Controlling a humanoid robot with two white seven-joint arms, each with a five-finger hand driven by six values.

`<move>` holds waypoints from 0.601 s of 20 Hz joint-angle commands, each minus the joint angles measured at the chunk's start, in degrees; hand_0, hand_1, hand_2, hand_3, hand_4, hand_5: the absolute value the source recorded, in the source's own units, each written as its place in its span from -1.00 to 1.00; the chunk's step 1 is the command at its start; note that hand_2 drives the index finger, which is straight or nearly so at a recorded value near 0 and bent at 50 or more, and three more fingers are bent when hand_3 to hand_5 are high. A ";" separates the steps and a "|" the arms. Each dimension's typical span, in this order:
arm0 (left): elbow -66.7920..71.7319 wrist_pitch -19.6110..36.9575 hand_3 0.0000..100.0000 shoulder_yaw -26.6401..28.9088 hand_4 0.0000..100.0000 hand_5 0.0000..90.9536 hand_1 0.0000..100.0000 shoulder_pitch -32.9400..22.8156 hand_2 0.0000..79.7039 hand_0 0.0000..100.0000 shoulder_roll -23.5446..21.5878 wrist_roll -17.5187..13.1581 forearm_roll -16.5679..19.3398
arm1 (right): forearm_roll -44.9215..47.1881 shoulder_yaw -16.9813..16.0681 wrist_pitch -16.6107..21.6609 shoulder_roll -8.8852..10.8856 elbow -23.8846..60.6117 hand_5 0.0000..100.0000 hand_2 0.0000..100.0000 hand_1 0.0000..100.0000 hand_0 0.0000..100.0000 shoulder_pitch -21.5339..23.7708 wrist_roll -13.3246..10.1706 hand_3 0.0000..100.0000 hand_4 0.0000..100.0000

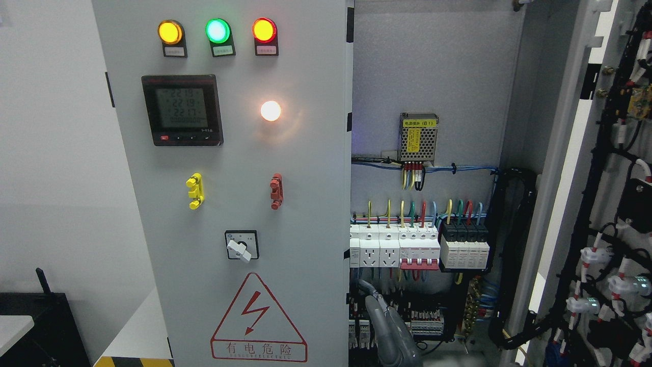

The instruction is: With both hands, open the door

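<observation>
While right door (606,204) hangs open, hand (389,331) low inside cabinet, fingers unclear

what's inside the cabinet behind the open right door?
Inside the cabinet: power supply, breakers, sockets, coloured wiring. A grey hand covers lower terminals; the closed left door hides the rest.

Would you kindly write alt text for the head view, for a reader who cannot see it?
An electrical cabinet stands with its right door swung open, showing breakers and coloured wiring; the left door is closed, with four lit lamps, a meter and a shock-warning triangle. One grey robot hand rises at the bottom centre.
</observation>
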State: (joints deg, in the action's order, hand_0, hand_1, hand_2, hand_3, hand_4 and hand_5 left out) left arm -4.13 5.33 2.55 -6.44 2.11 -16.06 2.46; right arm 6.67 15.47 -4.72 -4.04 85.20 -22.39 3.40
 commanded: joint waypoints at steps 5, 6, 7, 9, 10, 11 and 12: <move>0.00 0.03 -1.00 0.00 -1.00 -1.00 -1.00 0.03 -1.00 -1.00 0.00 -0.02 0.00 | 0.36 -0.17 0.06 0.09 -2.58 -1.00 -1.00 -1.00 -0.23 -1.43 0.20 -1.00 -1.00; 0.00 0.03 -1.00 0.00 -1.00 -1.00 -1.00 0.03 -1.00 -1.00 0.00 -0.02 0.00 | 0.36 -0.17 0.06 0.09 -2.67 -1.00 -1.00 -1.00 -0.23 -1.69 0.29 -1.00 -1.00; 0.00 0.03 -1.00 0.00 -1.00 -1.00 -1.00 0.03 -1.00 -1.00 0.00 -0.02 0.00 | 0.80 -0.17 0.06 0.09 -2.67 -1.00 -1.00 -1.00 -0.23 -1.86 0.64 -1.00 -1.00; 0.00 0.03 -1.00 0.00 -1.00 -1.00 -1.00 0.03 -1.00 -1.00 0.00 -0.02 0.00 | 2.55 -0.09 -0.03 0.09 -2.76 -1.00 -1.00 -1.00 -0.23 -1.95 1.87 -1.00 -1.00; 0.00 0.03 -1.00 -0.09 -1.00 -1.00 -1.00 0.03 -1.00 -1.00 0.00 -0.02 0.00 | 2.73 -0.09 -0.03 0.09 -2.84 -1.00 -1.00 -1.00 -0.23 -1.95 1.87 -1.00 -1.00; 0.00 0.03 -1.00 0.00 -1.00 -1.00 -1.00 0.03 -1.00 -1.00 0.00 -0.02 0.00 | 2.74 -0.09 -0.03 0.09 -2.93 -1.00 -1.00 -1.00 -0.23 -1.95 1.87 -1.00 -1.00; 0.00 0.03 -1.00 0.00 -1.00 -1.00 -1.00 0.03 -1.00 -1.00 0.00 -0.02 0.00 | 2.74 -0.09 -0.03 0.17 -2.93 -1.00 -1.00 -1.00 -0.23 -2.04 1.87 -1.00 -1.00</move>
State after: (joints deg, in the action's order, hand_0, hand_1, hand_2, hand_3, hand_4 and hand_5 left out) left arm -4.13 5.33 2.54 -6.42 2.11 -16.06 2.46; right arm 8.26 15.39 -4.72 -3.99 83.41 -23.96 5.01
